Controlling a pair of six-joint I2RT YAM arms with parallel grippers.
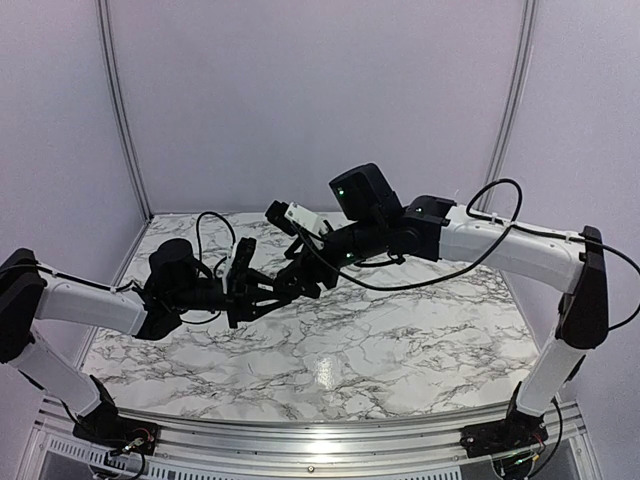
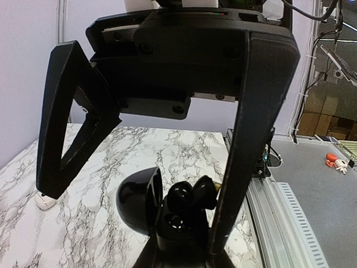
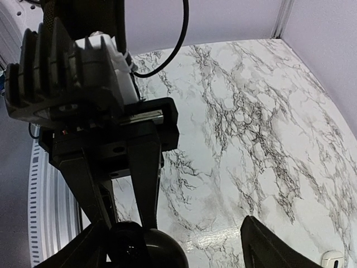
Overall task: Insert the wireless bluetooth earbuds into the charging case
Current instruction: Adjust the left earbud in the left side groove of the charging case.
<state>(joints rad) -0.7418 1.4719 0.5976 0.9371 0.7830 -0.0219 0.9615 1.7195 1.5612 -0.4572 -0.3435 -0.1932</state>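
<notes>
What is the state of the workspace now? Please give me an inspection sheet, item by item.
Surface: marble table, glossy.
Job's things: case open, lid tipped back; one earbud sticks out of it; a second one cannot be made out.
Clutter: small white thing on the table.
Grippers: left gripper shut on the case; right gripper open, its fingers either side of the case.
Cables: black cables loop beside both arms.
Surroundings: pale walls; metal rail at the near edge.

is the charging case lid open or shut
Open: the charging case has its lid swung back in the left wrist view, an earbud poking out.
</notes>
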